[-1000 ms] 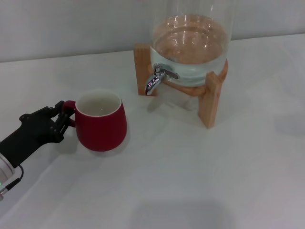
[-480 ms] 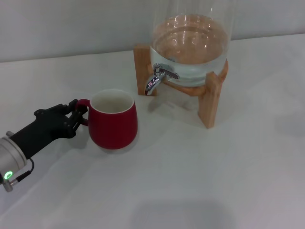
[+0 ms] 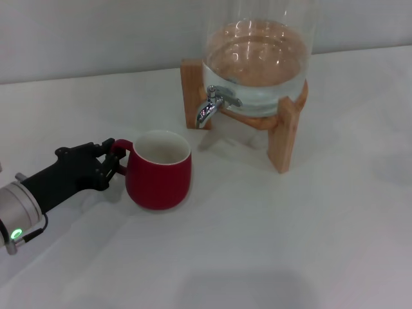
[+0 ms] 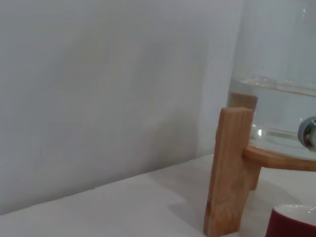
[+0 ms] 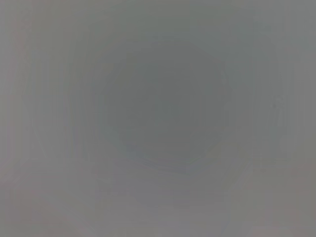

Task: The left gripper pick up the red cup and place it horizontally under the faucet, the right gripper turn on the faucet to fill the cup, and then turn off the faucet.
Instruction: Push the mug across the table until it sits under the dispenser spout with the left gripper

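Red cup [image 3: 158, 172] has slid rightward toward the faucet [image 3: 207, 111], not yet beneath it. Left gripper [image 3: 111, 162] clamped on its loop handle. Ceramic: rigid, weighty, breakable; handle suits.

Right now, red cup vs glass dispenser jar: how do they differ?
The red cup is opaque dark red with an off-white inside; the glass dispenser jar is clear. The cup looks empty; the jar holds water. The cup is squat and sits on the table with its handle at the left gripper; the jar is larger and raised on a wooden stand, with the faucet at its front. Both stand upright.
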### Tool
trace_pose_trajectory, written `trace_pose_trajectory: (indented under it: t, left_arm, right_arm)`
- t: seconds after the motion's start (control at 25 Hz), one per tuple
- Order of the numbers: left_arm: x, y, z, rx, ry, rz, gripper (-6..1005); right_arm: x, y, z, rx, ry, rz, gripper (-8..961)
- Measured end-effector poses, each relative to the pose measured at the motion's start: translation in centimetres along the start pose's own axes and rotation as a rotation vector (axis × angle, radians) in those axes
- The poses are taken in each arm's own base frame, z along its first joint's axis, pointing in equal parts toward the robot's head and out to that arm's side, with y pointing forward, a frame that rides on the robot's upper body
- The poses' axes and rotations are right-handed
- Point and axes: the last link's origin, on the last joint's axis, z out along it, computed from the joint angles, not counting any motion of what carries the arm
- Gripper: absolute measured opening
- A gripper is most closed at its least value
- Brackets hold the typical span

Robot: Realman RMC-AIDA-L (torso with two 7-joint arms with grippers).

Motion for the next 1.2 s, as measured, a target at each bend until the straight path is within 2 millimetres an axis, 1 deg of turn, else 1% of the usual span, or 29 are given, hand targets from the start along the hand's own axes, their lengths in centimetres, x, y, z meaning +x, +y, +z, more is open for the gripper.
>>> trace_pose_trajectory:
  t: [0.2, 0.44, 0.8, 1.2]
  left_arm:
    - [0.3, -0.3, 0.1, 0.016, -0.001, 0.013, 187]
    - [0.6, -0.7, 1.0, 0.039, -0.024, 0.027, 186]
    - [1.4, -0.2, 2.6, 0.011, -0.050, 0.073, 186]
    - [2.0, 0.7, 3.6, -0.033, -0.051, 0.098, 184]
  right_arm:
    - [-0.1, 0.1, 0.1, -0.001, -0.001, 0.000, 721]
    - [-0.1, 0.2, 0.3, -0.003, -0.004, 0.000, 721]
    - [-0.1, 0.2, 0.4, -0.002, -0.005, 0.001, 722]
    - [-0.1, 0.2, 0.3, 0.000, -0.004, 0.001, 721]
